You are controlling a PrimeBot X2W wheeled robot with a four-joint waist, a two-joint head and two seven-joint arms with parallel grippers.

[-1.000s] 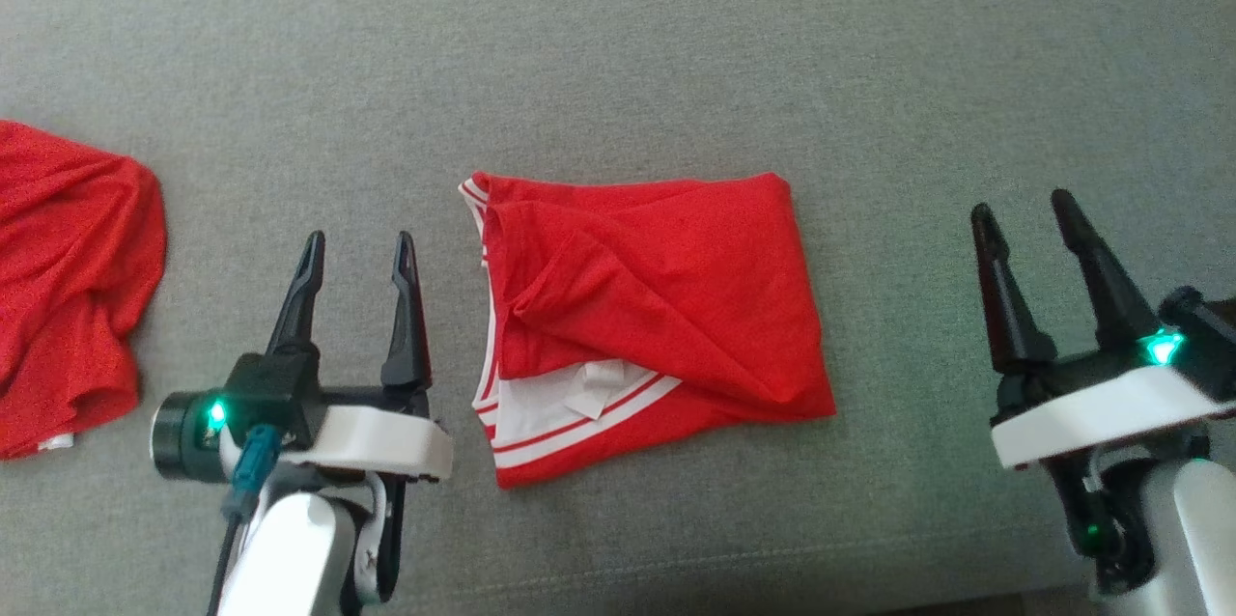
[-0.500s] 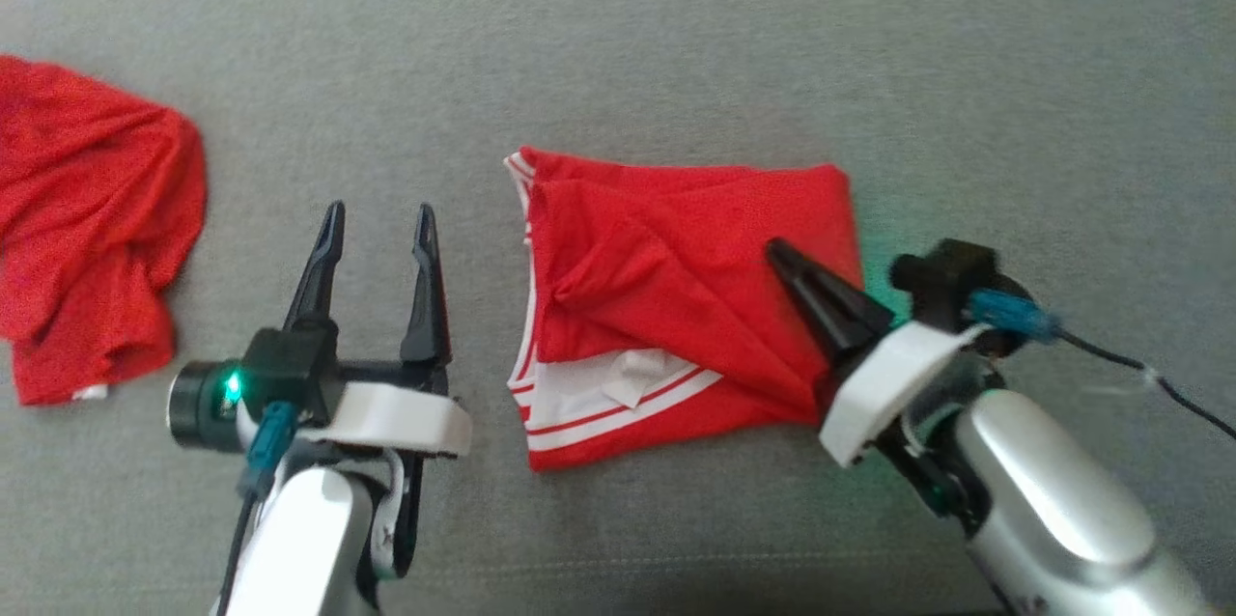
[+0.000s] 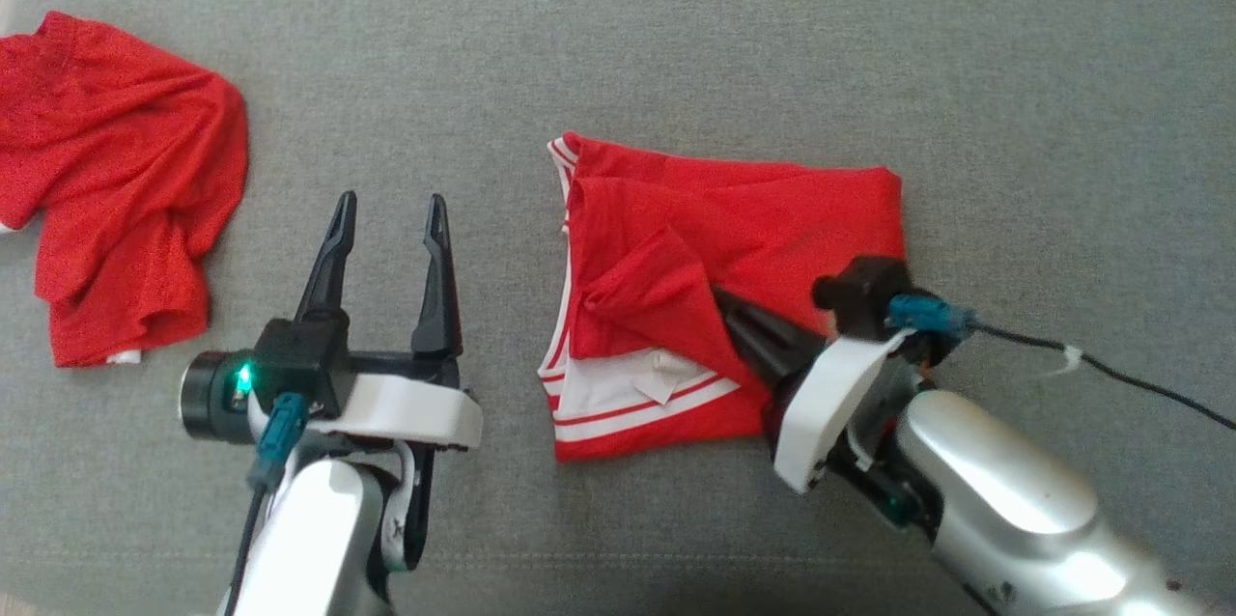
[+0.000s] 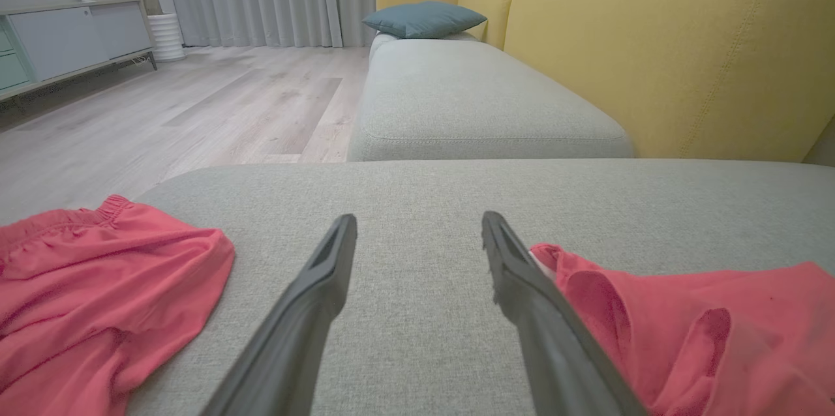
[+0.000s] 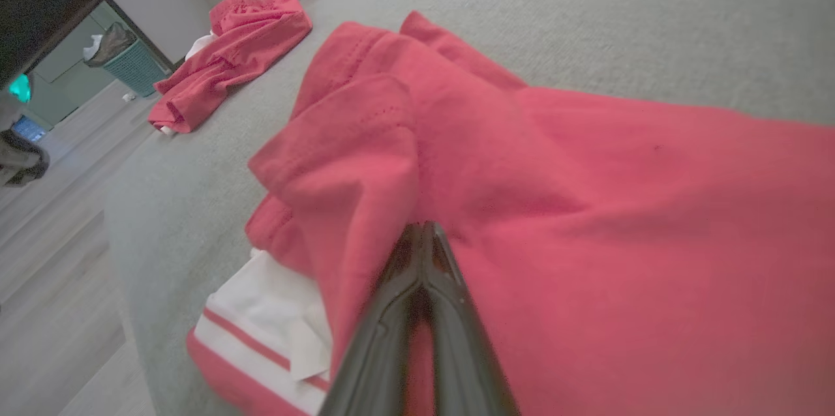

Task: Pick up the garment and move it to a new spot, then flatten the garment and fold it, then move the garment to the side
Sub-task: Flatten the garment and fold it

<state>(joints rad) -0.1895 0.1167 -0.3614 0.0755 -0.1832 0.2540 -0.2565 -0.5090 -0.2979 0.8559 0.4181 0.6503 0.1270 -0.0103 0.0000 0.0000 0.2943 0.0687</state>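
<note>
The folded red garment (image 3: pixel 821 210) is laid on the cushion (image 3: pixel 676 37). A raised fold of it is pinched in the closed right claw (image 3: pixel 726 305). The left claw (image 3: pixel 391 201) is held wide, empty, beside it.

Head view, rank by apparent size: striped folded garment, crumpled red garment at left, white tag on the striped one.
1. striped folded garment
2. crumpled red garment, close behind; frame edge crops it, so unsure
3. white tag, far smallest

Matt red knit garment (image 3: pixel 772 210), coarse grey woven cushion (image 3: pixel 676 37), glossy silver forearm (image 3: pixel 1004 500)
</note>
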